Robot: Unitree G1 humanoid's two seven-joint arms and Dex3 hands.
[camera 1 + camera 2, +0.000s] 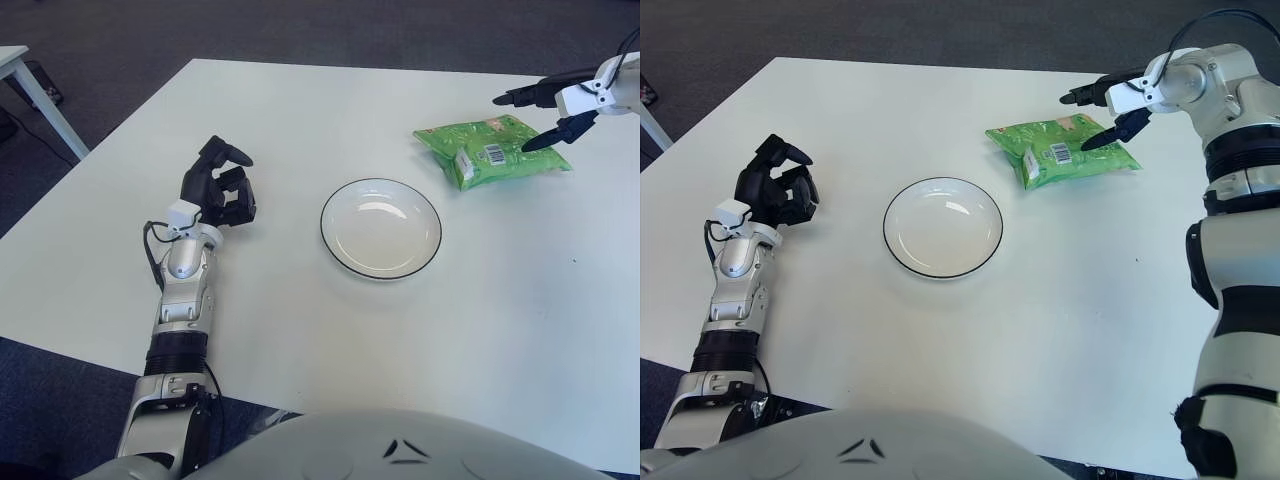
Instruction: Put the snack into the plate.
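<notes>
Hovering at the snack [491, 150] near the tabletop's far right corner, your right hand [1118, 104] has fingers spread, holding nothing. Lower over the bag's mid, pinch firmly, then carry to plate [380, 227] at center. Left hand [219, 183] idles curled, left of plate.

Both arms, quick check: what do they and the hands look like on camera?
Silver-grey segmented metal arms with black ribbed joint bands. The left hand has black three-finger digits, a white block at the wrist and a black cable looping beside it. The right hand has black fingers on a white palm, with a black cable arching over the wrist.
</notes>
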